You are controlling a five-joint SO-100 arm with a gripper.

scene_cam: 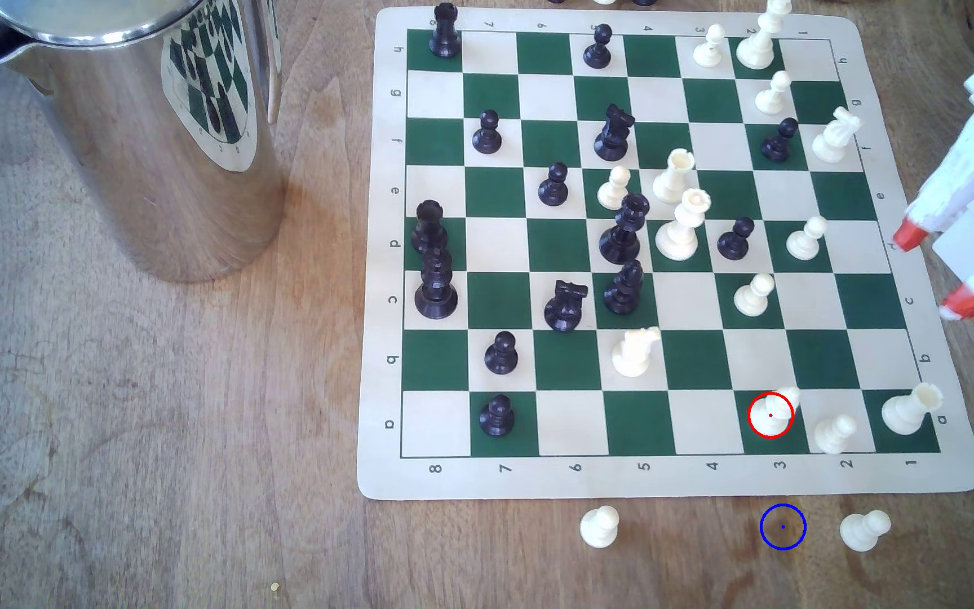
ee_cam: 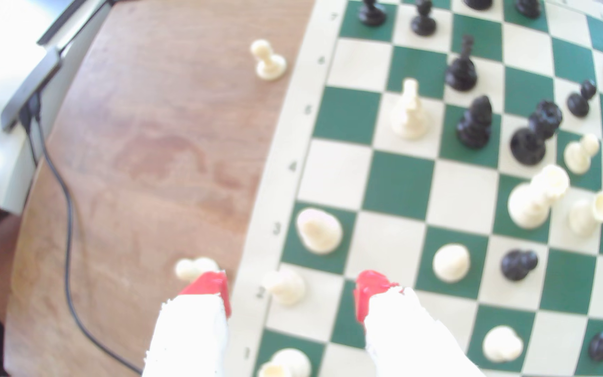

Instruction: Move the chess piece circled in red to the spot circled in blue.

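Gripper (scene_cam: pixel 935 272) open, off board's ext-view right; chess piece (scene_cam: pixel 771 413) on a3; ext view shows spot (scene_cam: pixel 783 527).

The setting looked like a home or hobby workspace rather than a plant or shop. A worn wooden counter (scene_cam: pixel 180 410) with stains and rings carried a roll-up vinyl chess mat (scene_cam: pixel 666 483) crowded with plastic pieces. At about ten o'clock in the exterior view stood a polished steel jug (scene_cam: pixel 139 129), a household item. In the wrist view a thin dark cable (ee_cam: pixel 70 253) trailed over the counter's edge towards a grey box (ee_cam: pixel 28 87) on pale furniture.
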